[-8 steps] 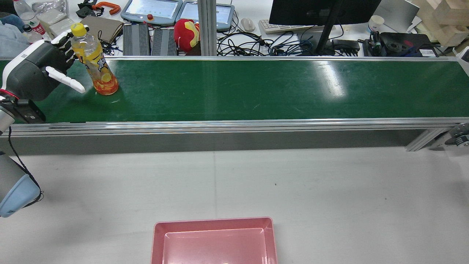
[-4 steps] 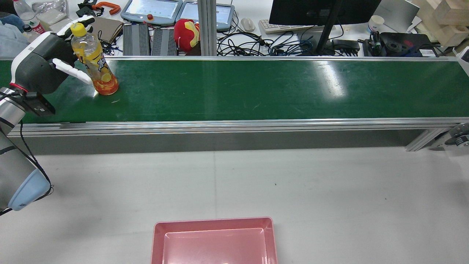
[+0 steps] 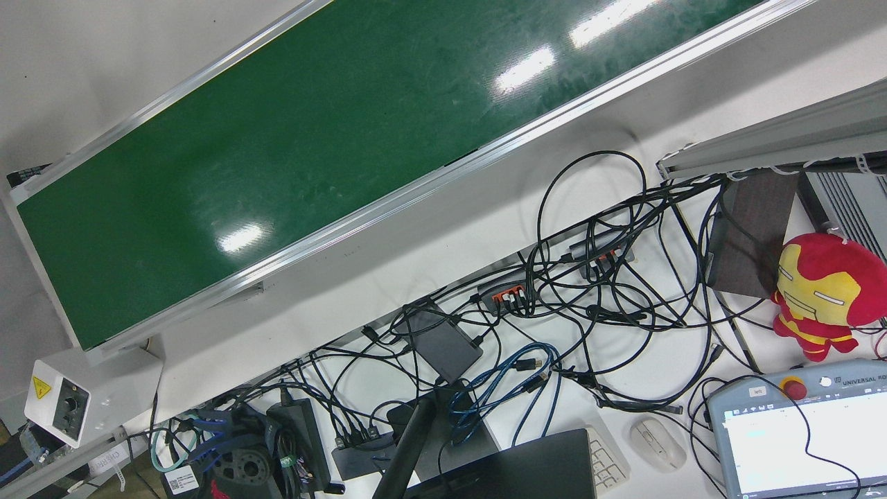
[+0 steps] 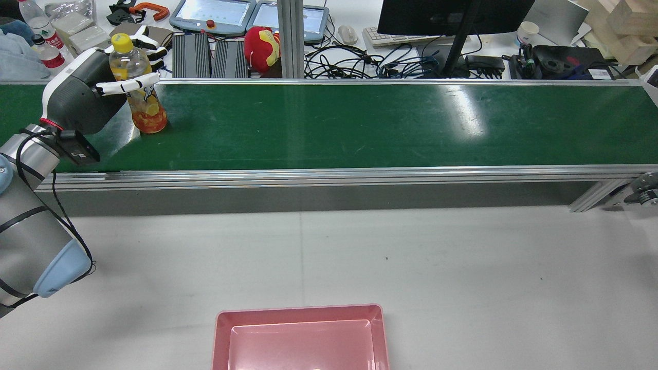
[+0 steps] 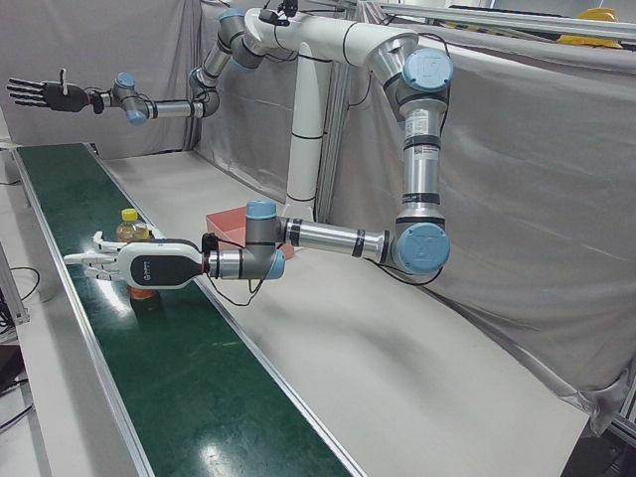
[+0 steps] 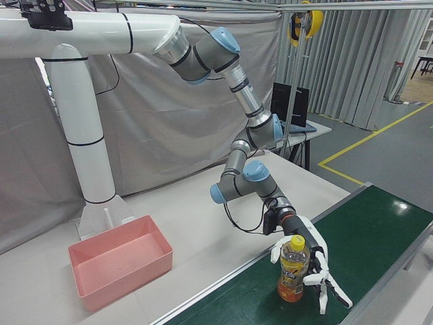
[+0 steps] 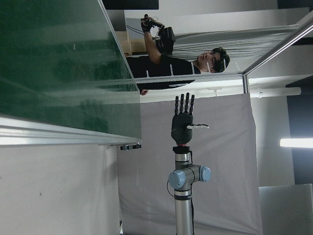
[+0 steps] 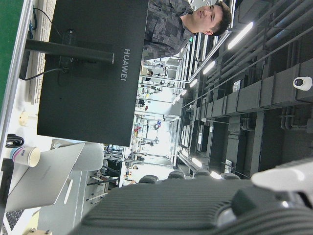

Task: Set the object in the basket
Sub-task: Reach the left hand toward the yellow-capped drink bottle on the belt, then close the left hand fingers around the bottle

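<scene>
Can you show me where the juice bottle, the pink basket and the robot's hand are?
juice bottle [image 4: 145, 105]: rear view, orange label.
pink basket [image 4: 299, 311]: rear view, far rim.
left hand [image 4: 82, 105]: rear view, grey back.

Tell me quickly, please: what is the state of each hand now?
Left hand: closing, with the bottle between thumb and fingers.
Right hand: open, fingers spread, holding nothing.
</scene>
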Controlling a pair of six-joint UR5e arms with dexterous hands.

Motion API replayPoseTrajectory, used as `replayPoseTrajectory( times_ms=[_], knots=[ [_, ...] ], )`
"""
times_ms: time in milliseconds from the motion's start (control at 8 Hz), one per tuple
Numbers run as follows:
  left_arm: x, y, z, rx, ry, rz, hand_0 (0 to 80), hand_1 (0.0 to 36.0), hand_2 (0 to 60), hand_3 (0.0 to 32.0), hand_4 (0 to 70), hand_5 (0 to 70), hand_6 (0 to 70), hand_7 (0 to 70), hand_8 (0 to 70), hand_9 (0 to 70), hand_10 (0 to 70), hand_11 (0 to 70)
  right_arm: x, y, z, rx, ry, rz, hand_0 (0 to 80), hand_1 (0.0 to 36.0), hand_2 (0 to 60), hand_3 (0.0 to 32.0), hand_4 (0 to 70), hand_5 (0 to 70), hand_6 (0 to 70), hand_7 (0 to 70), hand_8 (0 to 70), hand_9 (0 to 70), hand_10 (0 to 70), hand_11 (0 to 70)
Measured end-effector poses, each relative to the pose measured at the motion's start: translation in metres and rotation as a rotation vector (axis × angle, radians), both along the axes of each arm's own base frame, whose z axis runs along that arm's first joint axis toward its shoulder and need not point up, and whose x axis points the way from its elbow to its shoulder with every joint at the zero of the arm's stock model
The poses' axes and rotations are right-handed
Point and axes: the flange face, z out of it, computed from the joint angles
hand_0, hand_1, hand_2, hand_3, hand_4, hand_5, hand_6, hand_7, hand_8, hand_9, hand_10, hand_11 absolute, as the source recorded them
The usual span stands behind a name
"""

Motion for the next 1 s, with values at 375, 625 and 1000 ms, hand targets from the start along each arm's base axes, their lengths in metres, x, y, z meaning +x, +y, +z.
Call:
replayPoseTrajectory(
  times_ms=[375,625,1000],
  knots=[
    [0.01,0.005,-0.043,-0.037,-0.02,0.021,58.4,36.0,60.0,0.0,70.0,70.0,70.0,70.0,70.0,70.0,64.1,70.0,0.0,0.0,0.0,0.0,0.0,0.0,0.0,0.0,0.0,0.0,0.0,0.0,0.0,0.0,0.0,0.0,0.0,0.0],
    [0.009,0.008,-0.066,-0.036,-0.019,0.024,58.6,36.0,60.0,0.0,70.0,70.0,70.0,70.0,70.0,70.0,56.7,70.0,0.0,0.0,0.0,0.0,0.0,0.0,0.0,0.0,0.0,0.0,0.0,0.0,0.0,0.0,0.0,0.0,0.0,0.0],
    [0.004,0.037,-0.131,0.002,0.001,0.054,59.0,36.0,60.0,0.0,70.0,70.0,70.0,70.0,70.0,70.0,56.0,70.0,0.0,0.0,0.0,0.0,0.0,0.0,0.0,0.0,0.0,0.0,0.0,0.0,0.0,0.0,0.0,0.0,0.0,0.0]
  ],
)
